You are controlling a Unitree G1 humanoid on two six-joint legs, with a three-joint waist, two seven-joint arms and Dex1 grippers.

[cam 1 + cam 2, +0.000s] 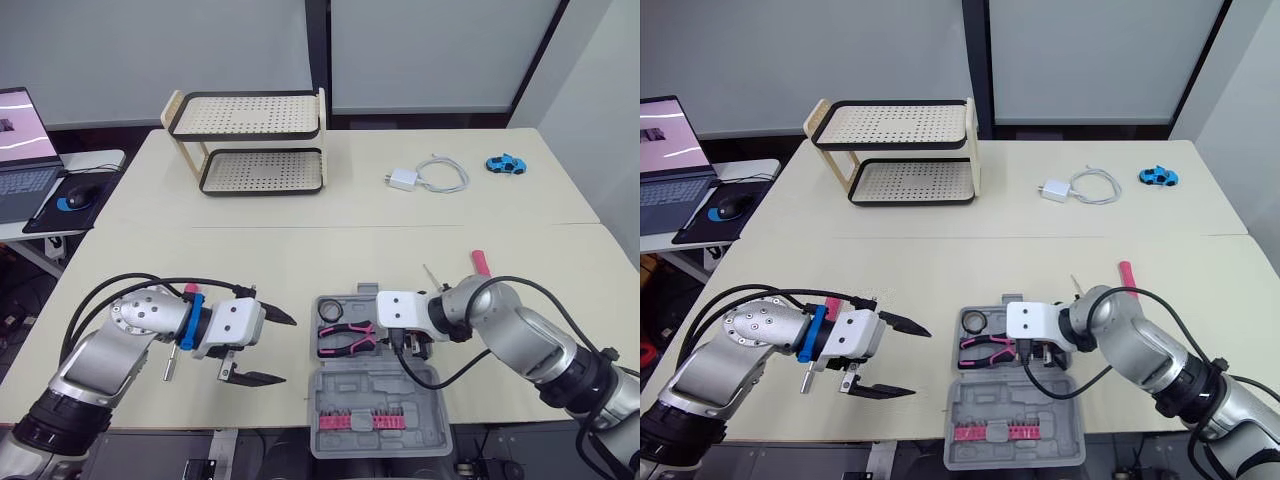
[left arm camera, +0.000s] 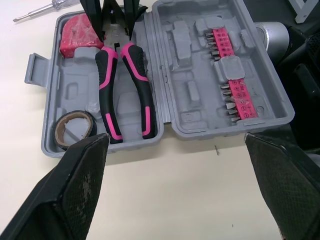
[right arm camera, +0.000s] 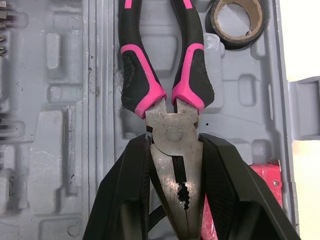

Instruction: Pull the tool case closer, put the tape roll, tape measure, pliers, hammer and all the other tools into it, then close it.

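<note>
The left hand [image 1: 286,351] hangs open over the worktop [image 1: 300,250], left of the open case [image 1: 380,395]. The case already holds the tape roll [image 3: 233,44] and the pliers [image 2: 107,100]. The right hand [image 3: 175,142] pinches the pliers' head. If they are released skewed out of their recess, the lid may jam. The case's lid juts past the worktop's edge, so a nudge could tip it.

text: none legible; labels: none | brands, numbers, signs: none
</note>
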